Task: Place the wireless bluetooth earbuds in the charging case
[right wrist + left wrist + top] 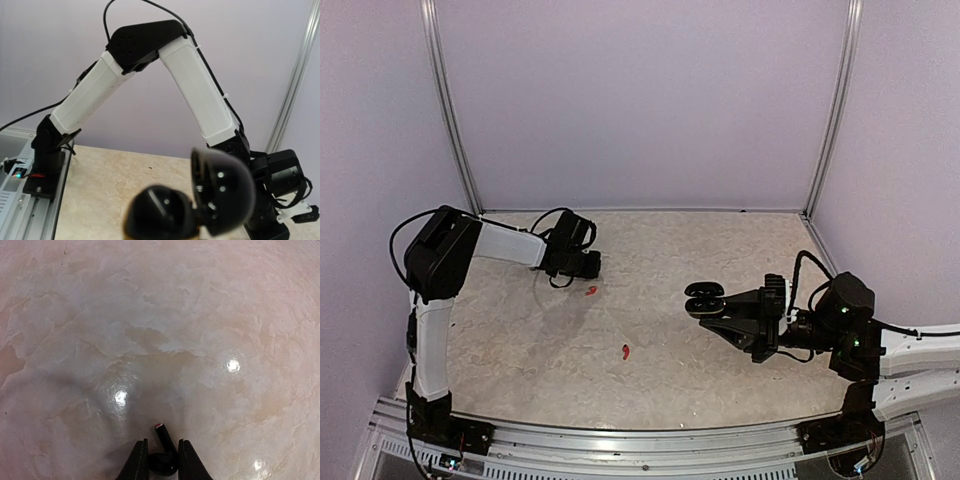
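Shiny, swirly tan table. Left gripper closes in on one of the earbuds. Right gripper clamps the round, glossy charging case, lid open. Tiny red earbud and second red earbud lie on the table.

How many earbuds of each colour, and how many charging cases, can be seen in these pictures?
Small red plastic earbuds, lying on the table: 2
Open black pebble-shaped charging case, held in the right gripper: 1
Total: 3
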Available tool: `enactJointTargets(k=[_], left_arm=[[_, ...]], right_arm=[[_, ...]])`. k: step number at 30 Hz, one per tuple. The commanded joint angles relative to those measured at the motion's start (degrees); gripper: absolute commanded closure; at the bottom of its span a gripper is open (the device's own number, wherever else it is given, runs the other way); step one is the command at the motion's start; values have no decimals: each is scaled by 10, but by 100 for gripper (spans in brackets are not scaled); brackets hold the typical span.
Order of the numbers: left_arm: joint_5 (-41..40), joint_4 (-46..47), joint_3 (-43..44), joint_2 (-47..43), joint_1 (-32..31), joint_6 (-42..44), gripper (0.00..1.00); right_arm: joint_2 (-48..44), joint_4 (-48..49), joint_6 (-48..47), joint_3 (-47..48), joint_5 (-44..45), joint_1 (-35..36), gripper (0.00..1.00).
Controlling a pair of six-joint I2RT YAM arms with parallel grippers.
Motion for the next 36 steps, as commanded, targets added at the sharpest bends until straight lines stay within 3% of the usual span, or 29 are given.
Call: enactJointTargets(k=[1, 11, 23, 27, 36], left_arm=[[71, 0, -17, -12, -28, 34, 82], [134, -50, -29, -20, -118, 59, 84], [73, -28, -291, -194, -182, 49, 84], [59, 41, -363, -256, -194, 56, 81], [13, 272, -492, -310, -214, 61, 54]], right_arm=[[-5, 5, 4, -4, -3, -3, 100], [-18, -6, 6, -3, -4, -4, 100], [-13, 7, 3, -6, -10, -4, 100], [-1, 14, 3, -2, -17, -5, 100], [-3, 10, 5, 0, -13, -6, 100]])
